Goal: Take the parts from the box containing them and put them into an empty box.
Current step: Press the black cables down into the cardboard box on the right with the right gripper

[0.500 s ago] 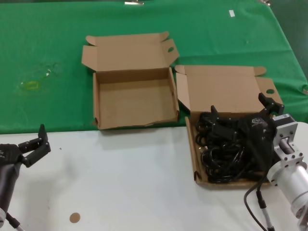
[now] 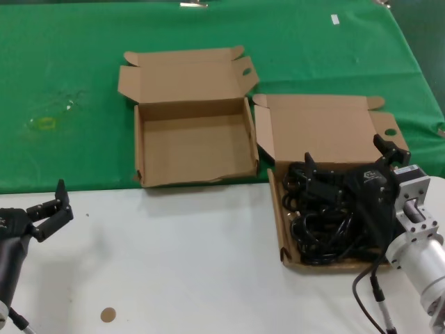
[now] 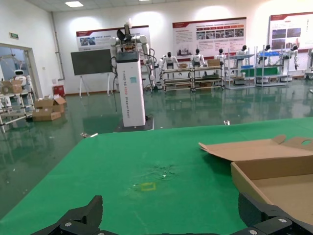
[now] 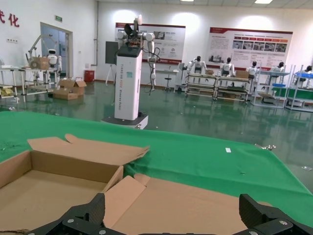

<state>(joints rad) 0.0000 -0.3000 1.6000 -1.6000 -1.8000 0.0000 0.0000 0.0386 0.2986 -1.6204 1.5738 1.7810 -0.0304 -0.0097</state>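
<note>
Parts, tangled black cable-like pieces [image 2: 323, 223], are lying in the brown cardboard mailer box [image 2: 281, 229] on the bench's right, directly beneath the spread right gripper [image 2: 351, 161]; the left gripper [image 2: 49, 209] is idling, spread, well apart.

Right hand [image 2: 350, 167] spread over parts box [image 2: 327, 132], empty box [image 2: 191, 142] beside

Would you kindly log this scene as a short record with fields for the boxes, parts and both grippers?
Source box: box with parts, on the robot's right
Contents: tangled black parts
Target box: empty box, left of it, lid open
Right gripper: right gripper, open, over the parts
Left gripper: left gripper, open, idle at the table's near-left
</note>
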